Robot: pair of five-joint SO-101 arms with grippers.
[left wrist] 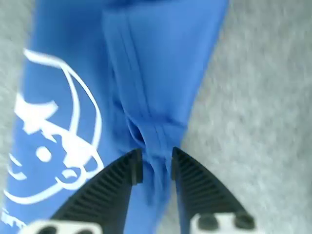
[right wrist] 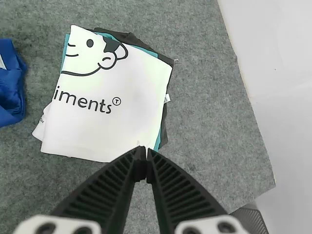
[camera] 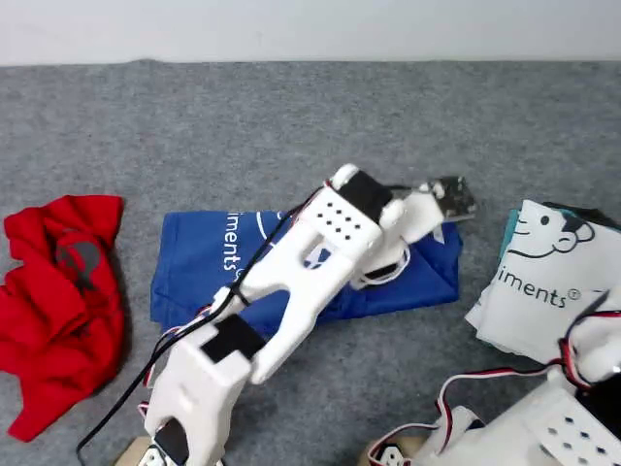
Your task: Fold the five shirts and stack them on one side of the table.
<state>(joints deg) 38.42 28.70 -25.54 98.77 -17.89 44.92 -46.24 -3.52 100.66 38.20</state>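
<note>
A blue shirt [camera: 209, 257] with a white print lies partly folded in the middle of the grey mat. My left gripper [camera: 444, 201] is at its right end, part open over a bunched fold of the blue shirt [left wrist: 146, 87]; the fold shows between the black fingers [left wrist: 127, 173] of the left gripper [left wrist: 156, 163]. At the right stands a stack of folded shirts [camera: 543, 286] with a white printed one [right wrist: 105, 105] on top and teal and dark layers beneath. A crumpled red shirt [camera: 63, 291] lies at the far left. My right gripper [right wrist: 145, 160] hovers shut and empty at the stack's near edge.
The right arm [camera: 548, 427] with its cables sits low at the front right. The grey mat [right wrist: 209, 122] ends at a white surface [right wrist: 273, 73] just beyond the stack. Bare mat stretches along the back [camera: 310, 116].
</note>
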